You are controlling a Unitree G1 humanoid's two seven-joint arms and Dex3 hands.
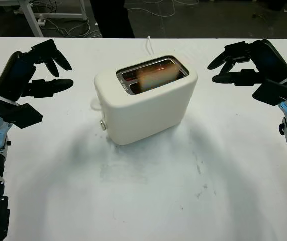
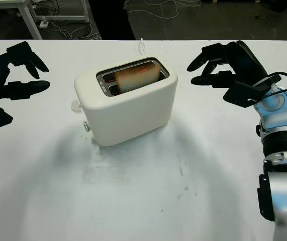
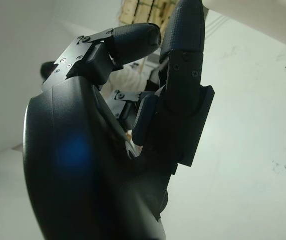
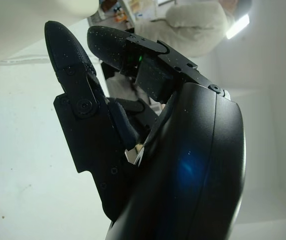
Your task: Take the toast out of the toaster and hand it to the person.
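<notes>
On the white table (image 1: 148, 201), a cream plastic toaster (image 1: 146, 108) holds the browned toast (image 1: 156, 76) in its near slot, long axis left-right. The open right hand (image 1: 241, 63) seems slightly nearer than the open left hand (image 1: 45, 70).

The toast (image 1: 156, 76) sits mostly hidden inside the toaster (image 1: 146, 103) and looks blurred; the person (image 1: 112, 17) is cut off by the top edge.

toaster (image 1: 146, 100) mid-table (image 1: 148, 201) | toast (image 1: 156, 76) in its slot | left hand (image 1: 37, 70) left | right hand (image 1: 244, 63) right
</notes>
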